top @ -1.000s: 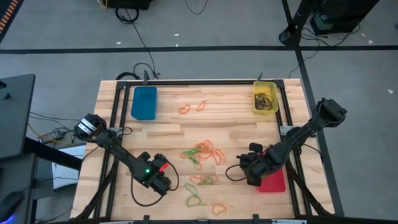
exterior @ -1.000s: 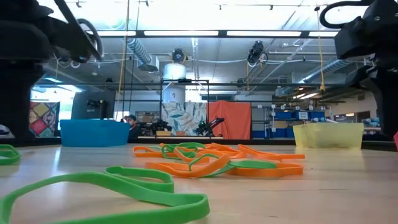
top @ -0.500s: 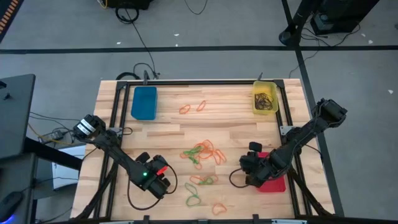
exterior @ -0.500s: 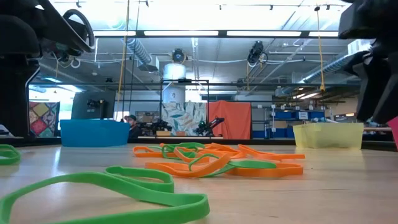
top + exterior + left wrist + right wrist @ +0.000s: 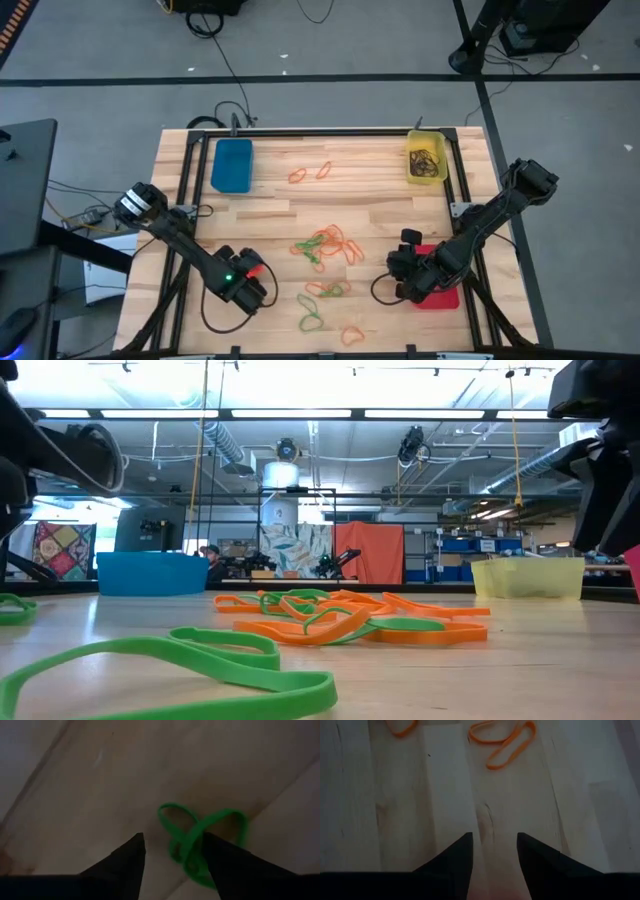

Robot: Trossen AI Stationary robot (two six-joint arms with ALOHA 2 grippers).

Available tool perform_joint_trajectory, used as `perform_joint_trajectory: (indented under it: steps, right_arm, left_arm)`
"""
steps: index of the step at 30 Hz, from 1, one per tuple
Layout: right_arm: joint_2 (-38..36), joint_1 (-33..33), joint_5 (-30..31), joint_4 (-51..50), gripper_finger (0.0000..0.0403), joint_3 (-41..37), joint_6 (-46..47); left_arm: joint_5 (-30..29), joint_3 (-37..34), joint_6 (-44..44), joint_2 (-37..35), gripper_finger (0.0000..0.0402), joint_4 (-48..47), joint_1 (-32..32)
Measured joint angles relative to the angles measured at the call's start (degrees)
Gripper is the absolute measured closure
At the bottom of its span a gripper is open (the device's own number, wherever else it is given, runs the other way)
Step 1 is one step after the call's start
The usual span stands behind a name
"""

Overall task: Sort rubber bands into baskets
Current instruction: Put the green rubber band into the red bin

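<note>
- The rubber bands are thin loops in orange and green, tangled in a heap at the middle of the table, with a few strays toward the front edge.
- Two orange loops lie apart near the blue basket.
- The yellow basket holds dark bands.
- The left gripper stands parted over a twisted green band lying on the wood.
- The right gripper, beside the red basket, is spread and empty.
</note>
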Motion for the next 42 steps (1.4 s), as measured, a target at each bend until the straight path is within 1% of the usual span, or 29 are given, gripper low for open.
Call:
perform_joint_trajectory:
  steps: [3, 5, 8, 9, 10, 12, 14, 15, 17, 19, 21, 26, 28, 31, 32, 34, 36, 38, 42]
  right_arm:
    - [0.0, 0.0, 0.1, 0.0, 0.0238, 0.0, -0.2]
    - [0.0, -0.2, 0.9, 0.0, 0.0238, 0.0, -0.9]
    - [0.0, -0.2, 2.7, 0.6, 0.0238, 0.0, -1.6]
    - [0.0, -0.2, 3.8, 1.1, 0.0238, 0.0, -1.6]
    - [0.0, -0.2, 5.1, 1.8, 0.0238, 0.0, -1.7]
    - [0.0, -0.6, 8.0, 4.8, 0.0238, 0.0, -3.0]
    - [0.1, -1.5, 10.8, 8.6, 0.0238, 0.0, -5.1]
    - [0.1, -2.1, 11.6, 10.8, 0.0238, 0.0, -6.5]
    - [0.1, -3.5, 11.3, 16.3, 0.0238, 0.0, -11.0]
    - [0.5, -5.1, 8.7, 23.4, 0.0238, 0.0, -16.3]
    - [0.8, -6.5, 6.2, 30.7, 0.0238, 0.0, -21.3]
    - [2.5, -9.9, 4.4, 48.3, 0.0238, 0.0, -28.6]
    - [3.8, -11.5, -0.6, 53.7, 0.0238, 0.0, -31.3]
    - [6.4, -14.0, -15.0, 60.6, 0.0238, 0.1, -33.3]
    - [7.4, -14.6, -18.2, 62.0, 0.0238, 0.1, -32.7]
    - [9.2, -15.2, -20.0, 63.4, 0.0238, 0.1, -31.5]
    - [10.7, -15.6, -19.4, 64.1, 0.0238, 0.1, -31.4]
    - [12.4, -15.8, -19.6, 66.8, 0.0237, 0.1, -31.3]
    - [15.4, -15.7, -23.5, 79.2, 0.0227, 0.0, -29.5]
  left_arm:
    - [0.6, -0.7, 0.1, 0.0, 0.0236, 0.9, 0.0]
    - [0.4, 0.1, 0.1, 0.1, 0.0276, 0.3, 0.0]
    - [-0.5, 1.9, 0.3, 0.4, 0.0358, -2.8, -0.1]
    - [-1.6, 2.5, 0.4, 0.6, 0.0379, -4.9, -0.1]
    - [-3.1, 3.3, 0.7, 0.6, 0.0387, -5.4, -0.1]
    - [-7.3, 6.1, 4.1, 0.4, 0.0386, -3.8, -0.3]
    - [-12.6, 8.0, 9.7, 0.4, 0.0385, -3.8, -0.8]
    - [-15.3, 8.6, 13.4, 0.5, 0.0385, -2.6, -1.1]
    - [-19.3, 10.1, 21.2, 0.5, 0.0386, 3.1, -1.5]
    - [-21.3, 10.8, 29.1, 0.4, 0.0387, 7.5, -1.5]
    - [-21.5, 10.8, 35.5, 0.5, 0.0387, 13.1, -1.2]
    - [-23.6, 10.7, 46.4, 0.5, 0.0387, 25.4, -0.2]
    - [-23.9, 10.7, 50.9, 0.5, 0.0387, 30.4, 0.2]
    - [-24.1, 10.7, 57.0, 0.5, 0.0387, 37.4, 0.5]
    - [-24.1, 10.7, 58.7, 0.5, 0.0388, 39.5, 0.6]
    - [-24.1, 10.7, 61.1, 0.5, 0.0388, 42.1, 0.8]
    - [-23.9, 10.7, 62.7, 0.5, 0.0388, 43.5, 0.9]
    - [-23.8, 10.7, 63.1, 0.5, 0.0388, 44.1, 0.9]
    - [-23.8, 10.7, 63.1, 0.5, 0.0388, 44.2, 0.9]
